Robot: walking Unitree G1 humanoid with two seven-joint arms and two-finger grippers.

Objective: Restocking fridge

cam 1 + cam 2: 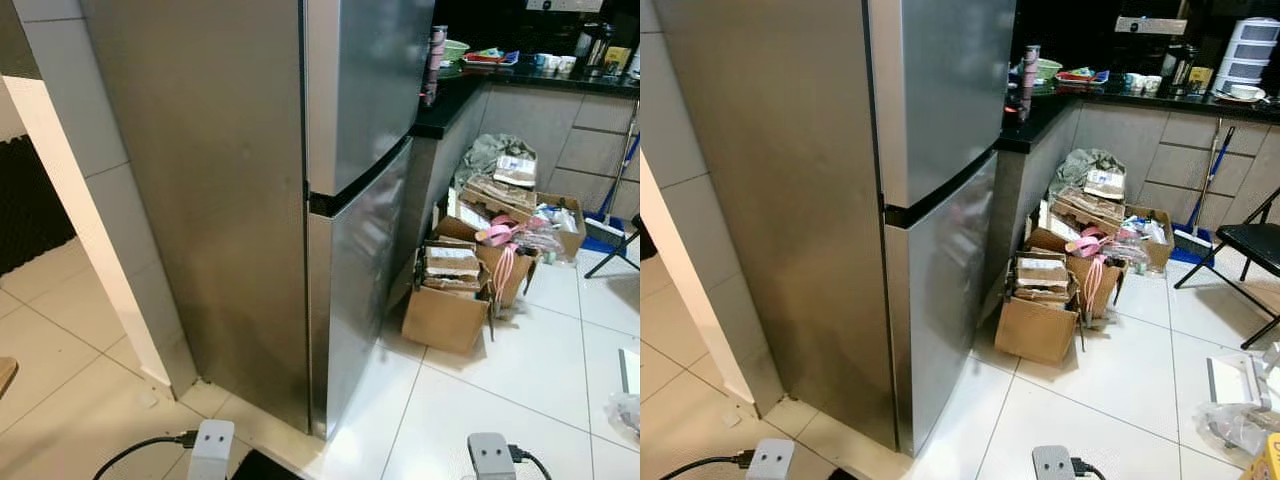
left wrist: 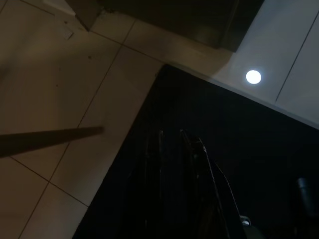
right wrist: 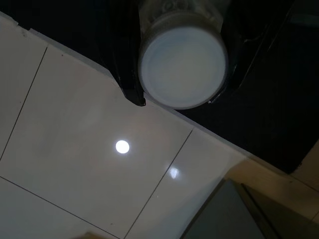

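My right gripper [image 3: 177, 102] has its two fingers [image 3: 128, 82] clamped on one white-capped jar [image 3: 182, 65], hanging over glossy white floor tiles [image 3: 75, 164] that mirror a ceiling light. On the left wrist view it is very dark; I make out the left gripper [image 2: 172, 137] over a black mat [image 2: 239, 149] and tan tiles, and I cannot tell whether its fingers are apart or together. Ahead I see one steel fridge [image 1: 300, 200] with two doors, both shut, the upper above a dark seam, standing against a white tiled wall [image 1: 90, 150]. Just beside it runs a black counter [image 1: 455, 90] cluttered with dishes. On the floor under the counter I count about three open cardboard boxes [image 1: 445, 310] stuffed with papers and pink items, and a grey bag [image 1: 490, 150] behind them. Further right stand one black folding chair [image 1: 1255, 245] and a blue broom [image 1: 1200, 215]
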